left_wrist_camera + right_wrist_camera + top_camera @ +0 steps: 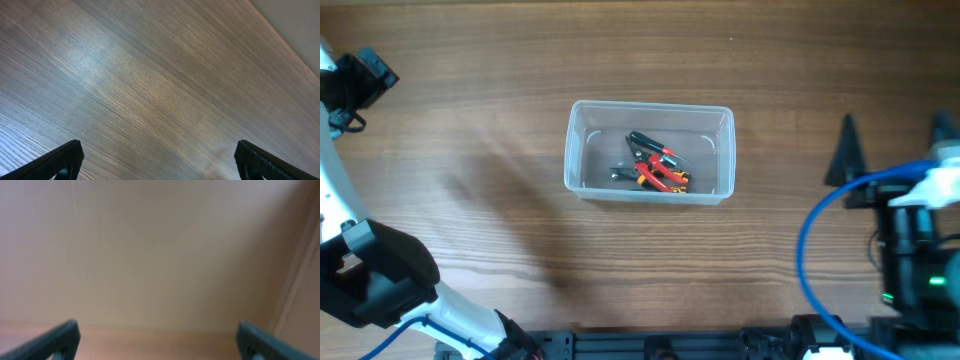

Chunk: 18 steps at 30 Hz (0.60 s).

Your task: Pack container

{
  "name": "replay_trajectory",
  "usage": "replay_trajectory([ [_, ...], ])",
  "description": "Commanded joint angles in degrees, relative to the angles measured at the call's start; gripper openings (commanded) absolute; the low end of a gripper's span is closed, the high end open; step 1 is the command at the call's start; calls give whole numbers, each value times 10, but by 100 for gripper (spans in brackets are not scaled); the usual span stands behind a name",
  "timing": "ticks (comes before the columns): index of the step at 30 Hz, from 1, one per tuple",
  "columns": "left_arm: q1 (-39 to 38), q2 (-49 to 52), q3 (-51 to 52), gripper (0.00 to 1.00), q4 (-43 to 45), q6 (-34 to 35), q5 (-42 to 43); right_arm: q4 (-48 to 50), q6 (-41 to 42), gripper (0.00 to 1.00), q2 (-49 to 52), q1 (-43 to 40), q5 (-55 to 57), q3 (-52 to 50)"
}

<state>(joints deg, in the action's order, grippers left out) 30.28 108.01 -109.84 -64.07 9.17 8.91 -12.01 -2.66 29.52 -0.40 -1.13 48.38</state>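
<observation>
Table: the wood-grain table (pixel 470 170) fills the overhead view, with wide bare stretches left and right of centre.
Arms: the left arm (pixel 380 280) sits at the lower-left corner and the right arm (pixel 910 250) at the right edge. A blue cable (pixel 810 250) loops beside the right arm, and both arms are well apart from the middle.
Container: the container (pixel 572 150) sits at mid-table, long side across, with open board on all four sides and nothing touching its rim.
Contents: there are hand tools (pixel 658 170) with red and orange grips, piled on the floor of the bin toward its near wall. Only the overhead view shows them, or the bin at all.
Left wrist view: the left gripper (pixel 159 152) has its fingers spread wide into the two bottom corners, with only bare grain between them and a pale strip at the upper right.
Right wrist view: the right gripper (pixel 157 332) also has its fingers wide apart and holds nothing. Beyond them is a blurred pale surface with no table detail.
</observation>
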Motion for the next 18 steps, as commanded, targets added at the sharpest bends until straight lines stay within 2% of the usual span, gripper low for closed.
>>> replay_trajectory([
  [1,-2,-1,2,100,2,5,3,98,48,100,-97,2,-24,-161],
  [5,-2,0,2,100,2,5,3,135,73,100,-200,2,-23,-300],
  [13,-2,-1,2,100,2,5,3,134,93,100,-280,2,-22,-419],
  [18,-2,0,2,100,2,5,3,133,106,100,-292,2,-16,-441],
])
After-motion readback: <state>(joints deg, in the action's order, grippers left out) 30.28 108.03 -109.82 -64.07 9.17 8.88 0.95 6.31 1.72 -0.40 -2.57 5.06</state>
